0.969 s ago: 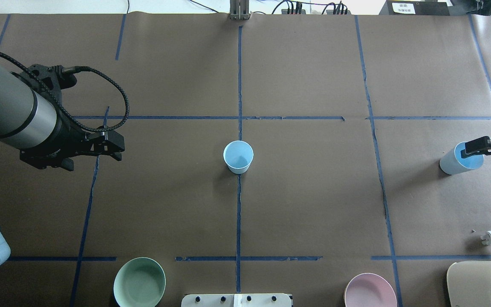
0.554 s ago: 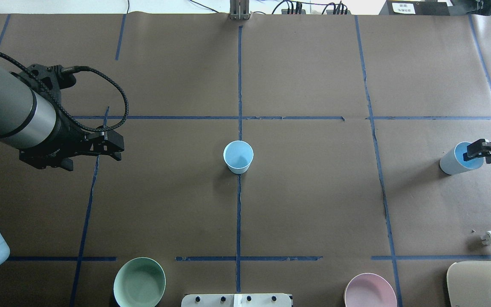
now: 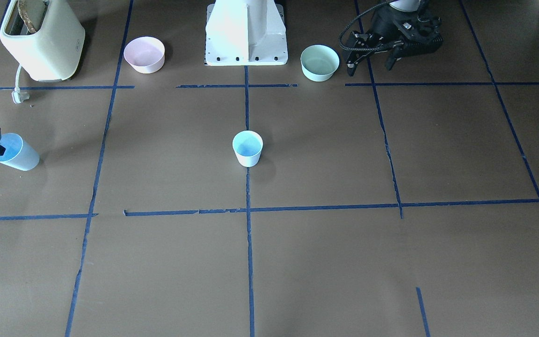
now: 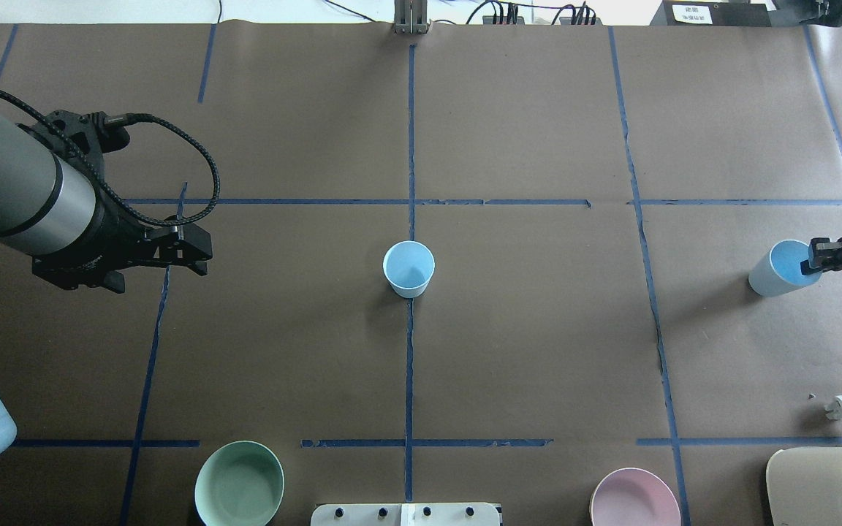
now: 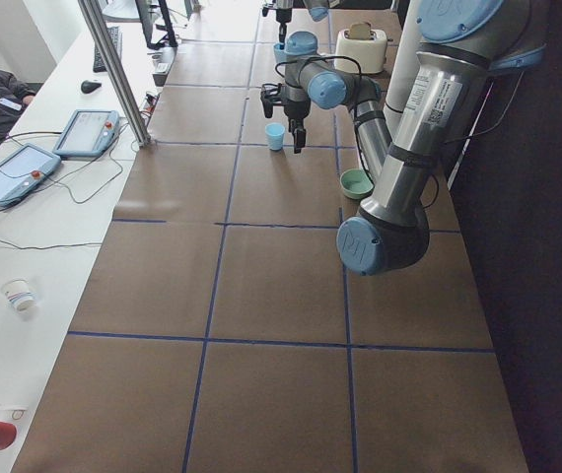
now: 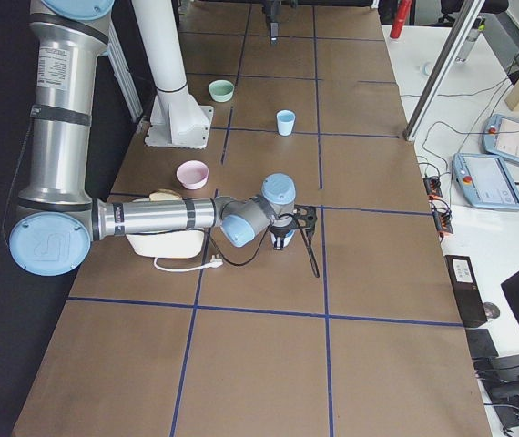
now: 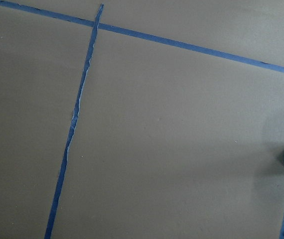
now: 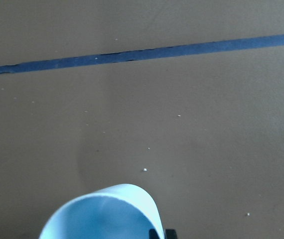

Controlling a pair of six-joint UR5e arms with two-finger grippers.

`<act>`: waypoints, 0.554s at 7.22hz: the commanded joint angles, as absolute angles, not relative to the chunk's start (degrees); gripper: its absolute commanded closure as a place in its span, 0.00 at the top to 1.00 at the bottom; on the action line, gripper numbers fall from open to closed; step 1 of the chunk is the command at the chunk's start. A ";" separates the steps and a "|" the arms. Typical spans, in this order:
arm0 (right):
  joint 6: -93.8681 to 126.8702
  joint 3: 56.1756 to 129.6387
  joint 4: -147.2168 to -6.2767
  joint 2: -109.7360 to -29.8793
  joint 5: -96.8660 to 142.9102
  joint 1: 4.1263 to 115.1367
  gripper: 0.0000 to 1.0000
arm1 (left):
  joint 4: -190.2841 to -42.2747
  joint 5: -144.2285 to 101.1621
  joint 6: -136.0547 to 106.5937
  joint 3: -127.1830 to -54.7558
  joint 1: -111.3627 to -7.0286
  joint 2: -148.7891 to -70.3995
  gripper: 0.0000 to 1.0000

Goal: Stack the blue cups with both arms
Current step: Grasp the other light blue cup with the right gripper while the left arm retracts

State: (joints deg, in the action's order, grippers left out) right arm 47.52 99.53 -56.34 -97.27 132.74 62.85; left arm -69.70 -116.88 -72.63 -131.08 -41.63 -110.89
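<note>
Brown paper marked off with blue tape lines point(image 4: 410, 146) covers the tabletop point(image 4: 538, 351). At the end of the right arm point(image 6: 150, 217), the right jaws are closed on the rim of one blue cup, the end cup point(image 4: 775, 272). One black fingertip point(image 4: 812, 257) reaches inside its bright blue mouth. Whether this cup stands square on the paper or is tipped, I cannot tell. It is far out to the robot's right of the middle cup point(image 4: 408, 269), about level with it. The middle cup stands upright and alone, mouth up, on the central tape line. Well apart on the robot's left of the middle cup, also about level with it, the left jaws on the left arm point(image 4: 19, 193) stand apart and hold nothing, above bare paper. Nearer the robot than the middle cup, a mint-green bowl point(image 4: 239, 483) sits to its left and a pink bowl point(image 4: 634, 500) to its right. The white pedestal base point(image 3: 246, 32) is between the two bowls. Farther right of the middle cup than the pink bowl stands a cream toaster point(image 3: 40, 40), its white plug point(image 4: 841, 407) lying loose on the paper.
</note>
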 commanded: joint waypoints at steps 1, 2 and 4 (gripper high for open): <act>48.59 106.39 -64.53 -93.72 136.14 65.12 0.00 | -69.78 -116.89 -68.24 -131.22 -43.32 -108.56 1.00; 50.52 109.74 -72.60 -88.99 135.97 65.13 0.00 | -69.70 -116.98 -64.90 -131.22 -44.46 -107.15 1.00; 57.96 112.06 -84.59 -76.10 134.31 60.15 0.00 | -69.79 -117.07 -53.15 -130.87 -47.62 -102.07 1.00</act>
